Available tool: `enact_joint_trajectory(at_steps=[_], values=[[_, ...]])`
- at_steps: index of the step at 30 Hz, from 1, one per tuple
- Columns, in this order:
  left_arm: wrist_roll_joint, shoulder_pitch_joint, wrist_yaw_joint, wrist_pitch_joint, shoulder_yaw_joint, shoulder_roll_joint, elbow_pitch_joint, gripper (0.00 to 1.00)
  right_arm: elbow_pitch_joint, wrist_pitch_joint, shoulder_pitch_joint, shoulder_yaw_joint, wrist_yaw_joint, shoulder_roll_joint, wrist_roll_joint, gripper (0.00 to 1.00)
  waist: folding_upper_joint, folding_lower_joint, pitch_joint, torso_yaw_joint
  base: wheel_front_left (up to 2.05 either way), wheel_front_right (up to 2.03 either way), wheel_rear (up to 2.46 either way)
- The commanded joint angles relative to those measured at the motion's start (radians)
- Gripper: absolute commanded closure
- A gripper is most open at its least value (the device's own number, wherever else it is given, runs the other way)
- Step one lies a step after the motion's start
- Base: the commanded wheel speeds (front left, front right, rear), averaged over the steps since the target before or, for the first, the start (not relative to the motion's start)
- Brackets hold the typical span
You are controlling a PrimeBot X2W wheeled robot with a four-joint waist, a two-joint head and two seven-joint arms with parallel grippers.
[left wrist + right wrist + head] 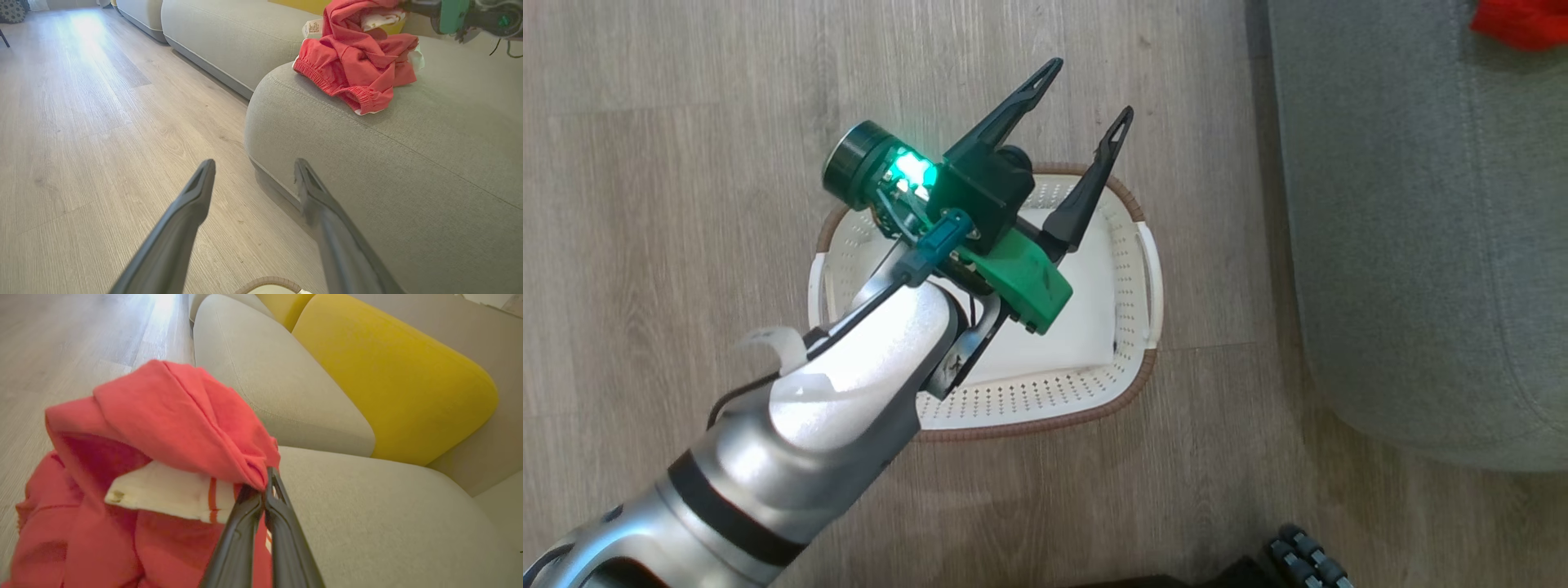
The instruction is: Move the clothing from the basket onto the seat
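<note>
Where the left arm crosses above the basket [1029, 404], it hides much of the bottom; the part that shows is plain white. The basket stands on the wood floor [686, 122] just beside the seat [1405, 245], and the left jaws hang spread wide and empty over it. On the seat, near its rounded edge, lies the red clothing [359, 61], cut to a scrap at the top edge of the head view. The right jaws are pinched together on a fold of it above the seat; their tips vanish behind fabric in the left wrist view. How many garments make up the heap is unclear.
</note>
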Motion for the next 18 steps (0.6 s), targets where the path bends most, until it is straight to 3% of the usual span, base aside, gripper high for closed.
enact_joint_trajectory(at_steps=[1, 3, 4, 5, 11, 18], values=[[-0.005, -0.012, 0.005, 0.004, 0.023, 0.021, -0.033, 0.00, -0.009, -0.009, 0.023, -0.013, 0.000, 0.002, -0.015, 0.96, 0.0000, 0.0000, -0.010, -0.006, 0.00, 0.00, 0.00], [-0.012, -0.006, 0.002, 0.003, 0.021, 0.022, -0.029, 0.00, 0.010, -0.009, 0.038, -0.021, 0.000, 0.005, -0.031, 0.55, 0.0000, 0.0000, -0.022, -0.006, 0.00, 0.00, 0.00], [-0.016, -0.004, 0.002, 0.002, 0.023, 0.023, -0.026, 0.00, 0.019, -0.009, 0.044, -0.026, 0.000, 0.007, -0.035, 0.18, 0.0000, 0.0000, -0.029, -0.007, 0.00, 0.00, 0.00], [-0.020, -0.001, 0.001, 0.000, 0.025, 0.025, -0.024, 0.00, 0.029, -0.009, 0.050, -0.033, 0.000, 0.010, -0.038, 0.00, 0.0000, 0.0000, -0.037, -0.009, 0.00, 0.00, 0.00], [-0.044, 0.024, 0.004, -0.007, 0.035, 0.036, -0.013, 0.00, 0.040, -0.009, 0.075, -0.031, 0.000, 0.049, -0.036, 0.00, 0.0000, 0.0000, -0.082, -0.028, 0.00, 0.00, 0.00], [-0.102, 0.099, 0.018, -0.047, 0.069, 0.048, -0.007, 0.00, -0.045, -0.009, 0.194, 0.067, 0.000, 0.096, 0.048, 0.00, 0.0000, 0.0000, -0.192, -0.069, 0.00, 0.00, 0.00]])
